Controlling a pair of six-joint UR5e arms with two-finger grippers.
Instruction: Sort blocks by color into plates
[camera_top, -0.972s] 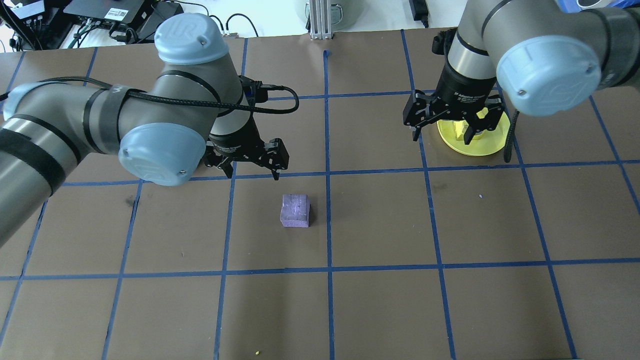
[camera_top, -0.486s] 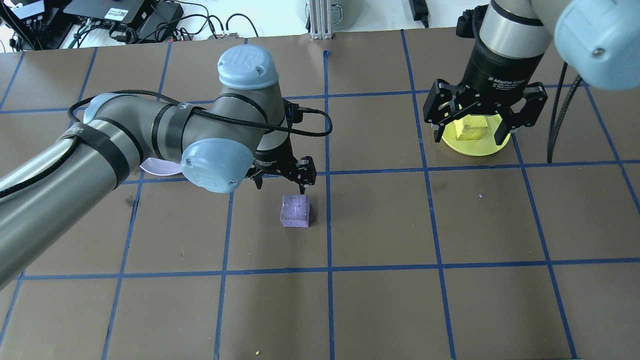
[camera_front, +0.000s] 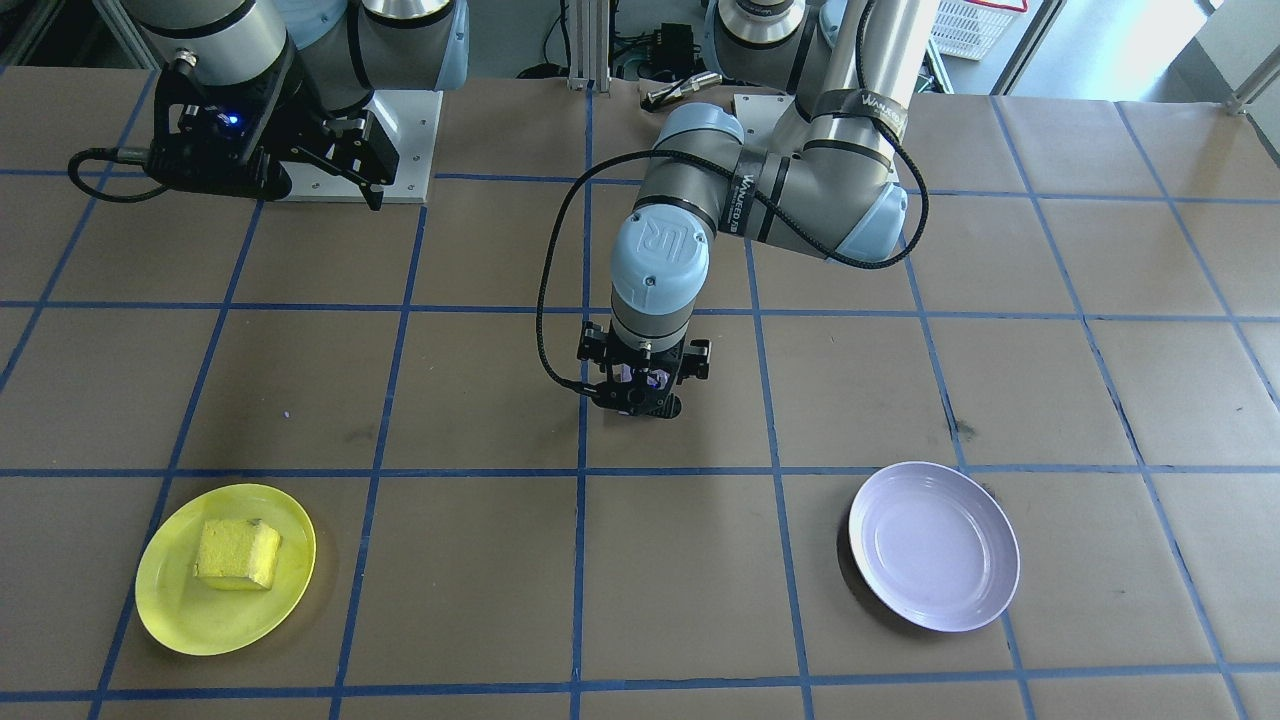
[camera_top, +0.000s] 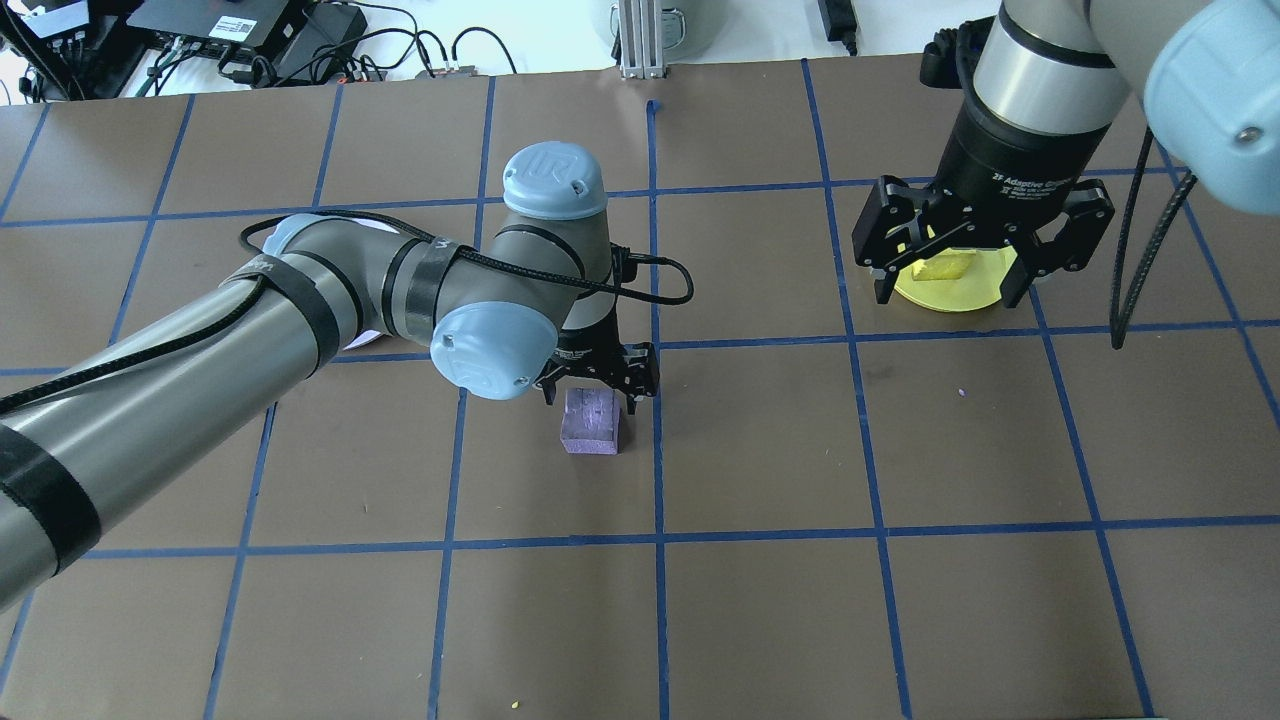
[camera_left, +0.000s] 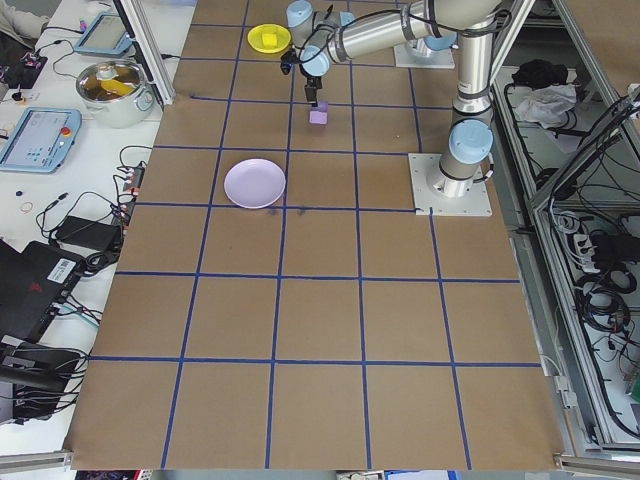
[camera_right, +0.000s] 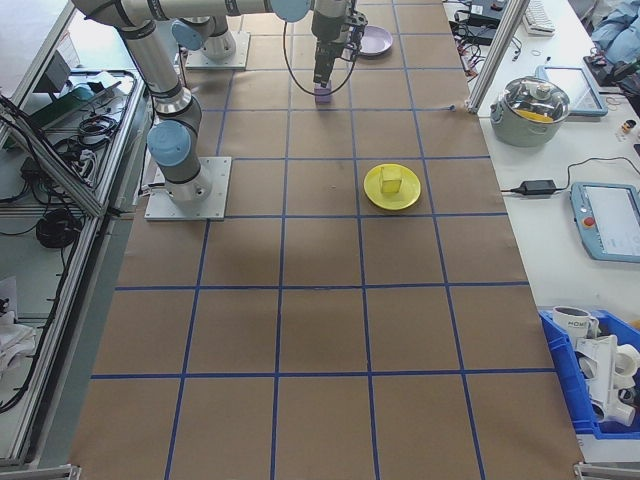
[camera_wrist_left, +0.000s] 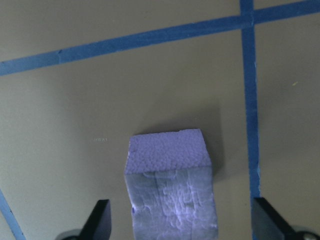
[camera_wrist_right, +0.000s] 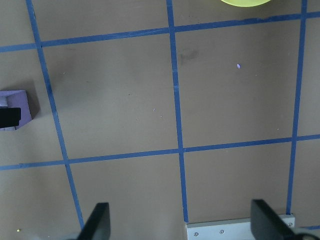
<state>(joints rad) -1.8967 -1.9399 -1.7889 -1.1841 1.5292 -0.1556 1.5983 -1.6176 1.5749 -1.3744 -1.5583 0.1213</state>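
Overhead view, left to right: lavender plate (camera_front: 934, 546) is almost fully hidden behind the left arm, only a sliver shows mid-left of frame; front view shows it whole at lower right. Left arm reaches in from the left edge, wrist pointing straight down at frame centre. Left gripper (camera_top: 596, 392) sits over the purple block (camera_top: 590, 425), covering its top edge. Wrist camera shows both fingertips (camera_wrist_left: 100, 220) spread wide on either side of the block with gaps, not touching, nothing held. Block rests on the brown table (camera_top: 760, 620) just left of a blue tape line.

Yellow plate (camera_top: 950, 285) at upper right is half covered by the right gripper (camera_top: 945, 285); yellow block (camera_top: 945, 268) on it shows only partly. Front view shows block sitting on the plate at lower left. Right gripper hangs high, jaws wide apart, empty.

Readable text: "Adaptive" partly legible on the right wrist; "UR" logo on the left arm's joint cap.
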